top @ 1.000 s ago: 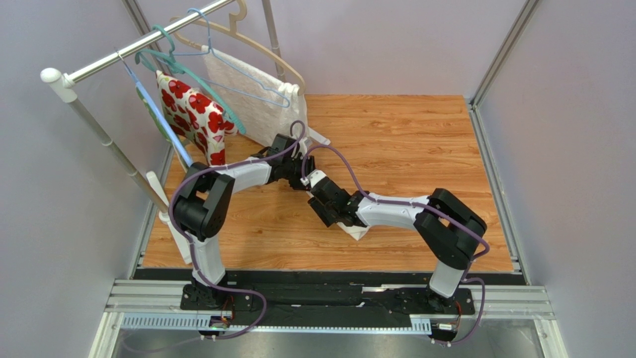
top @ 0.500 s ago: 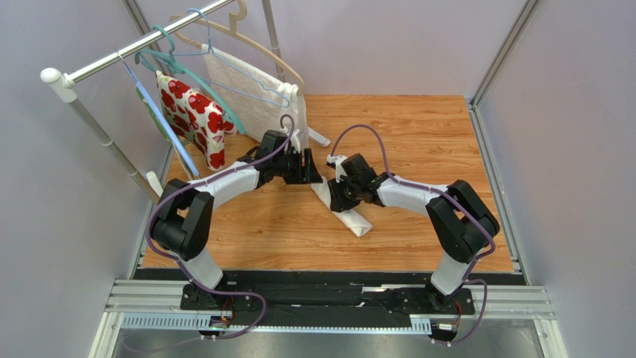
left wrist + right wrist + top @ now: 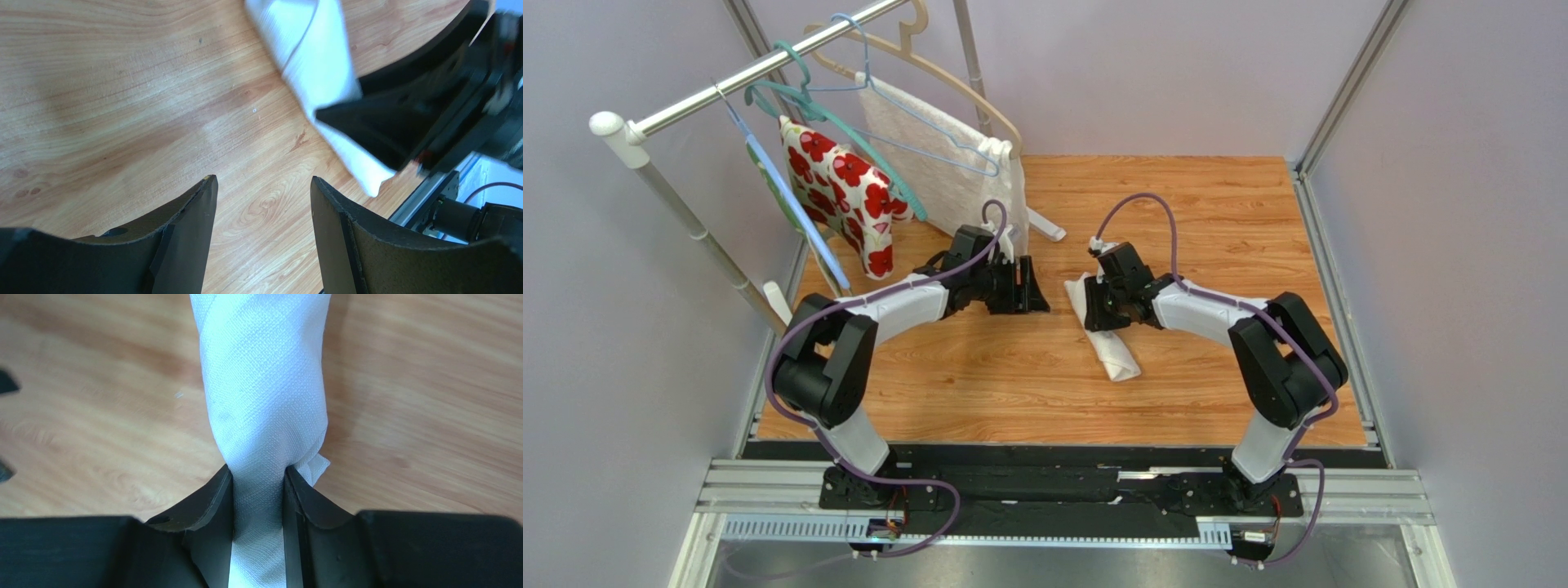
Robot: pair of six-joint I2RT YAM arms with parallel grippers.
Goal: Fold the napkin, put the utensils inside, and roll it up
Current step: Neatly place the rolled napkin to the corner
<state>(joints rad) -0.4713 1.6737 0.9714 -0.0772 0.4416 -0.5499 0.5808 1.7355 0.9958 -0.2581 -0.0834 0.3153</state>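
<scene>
The napkin (image 3: 1114,349) is an off-white cloth rolled into a narrow bundle lying on the wooden table. My right gripper (image 3: 1102,309) is shut on the napkin (image 3: 264,410) near its middle, its jaws squeezing the roll from both sides. My left gripper (image 3: 1036,292) is open and empty over bare wood, a short way left of the roll, which shows at the top of the left wrist view (image 3: 319,73). My left gripper's own jaws (image 3: 263,184) stand wide apart. No utensils are in view.
A clothes rail (image 3: 744,76) stands at the back left with hangers, a red-flowered cloth (image 3: 842,190) and a textured white cloth (image 3: 946,159) on it. Grey walls close in the table (image 3: 1210,208) on the left, back and right.
My right gripper has carried the rolled napkin back and to the right, and the roll has swung with it. My left gripper has barely moved.
</scene>
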